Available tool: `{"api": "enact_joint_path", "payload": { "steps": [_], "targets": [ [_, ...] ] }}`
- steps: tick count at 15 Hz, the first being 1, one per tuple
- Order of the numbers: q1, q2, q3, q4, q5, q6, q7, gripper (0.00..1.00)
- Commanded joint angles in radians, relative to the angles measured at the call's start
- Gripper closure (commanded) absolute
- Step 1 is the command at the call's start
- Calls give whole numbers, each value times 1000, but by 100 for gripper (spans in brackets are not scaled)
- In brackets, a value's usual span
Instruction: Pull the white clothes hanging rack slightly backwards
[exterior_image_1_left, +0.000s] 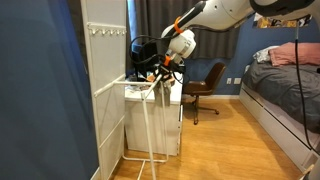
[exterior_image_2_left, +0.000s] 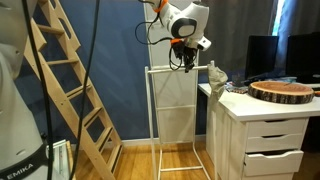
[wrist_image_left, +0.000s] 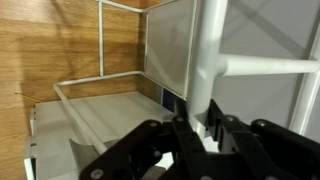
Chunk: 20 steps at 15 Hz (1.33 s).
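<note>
**A:** Best way to drag this thing back?

**B:** Stay clear of the counter (exterior_image_2_left: 262, 135) on the right. Pull the white rack (exterior_image_2_left: 175, 105) slow and level from its top rail, where the tool (exterior_image_2_left: 187, 63) looks pinched on the bar. A tall skinny frame probably tips easy.

**A:** How's it oriented?

**B:** Long axis straight up. It's standing just left of the counter, broad side facing out from the blue wall.

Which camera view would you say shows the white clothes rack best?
An exterior view: the white clothes rack stands face-on with nearly its whole frame visible. In an exterior view the rack is sideways, thin poles; the wrist view shows only nearby tubes.
</note>
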Motion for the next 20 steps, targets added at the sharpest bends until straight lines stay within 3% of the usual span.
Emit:
{"api": "enact_joint_path", "payload": {
  "steps": [1, 20],
  "targets": [
    [-14, -153, 7, -156, 24, 26, -8, 94],
    [1, -431, -21, -529, 40, 151, 118, 94]
  ]
}}
